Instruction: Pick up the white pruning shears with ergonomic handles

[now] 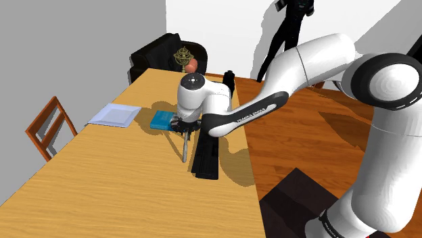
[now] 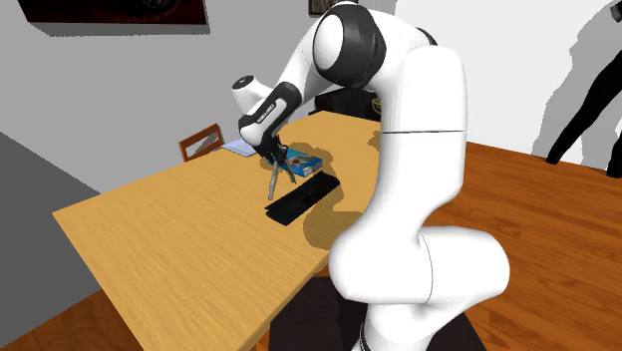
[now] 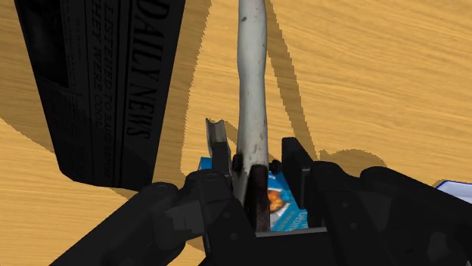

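Two black fingers [image 3: 218, 147] of the gripper [image 1: 181, 127] were pinched on the pale, greyish pruning shears [image 3: 252, 83], clasping them near one end; the shears hung from the gripper over the wooden table [image 1: 101, 182], their free end pointing down just beside a flat black newspaper [image 1: 206, 159]; whether the tip touched the wood could not be told; a blue box [image 1: 161, 120] lay just beside the gripper, a pale square plate [image 1: 113, 114] farther toward the shoulder view's left; a wooden chair [image 1: 51, 125] stood at the table's edge.

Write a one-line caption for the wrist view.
All-black two-finger gripper clasping the long whitish pruning shears over the wooden table, beside a flat black slab printed DAILY NEWS.
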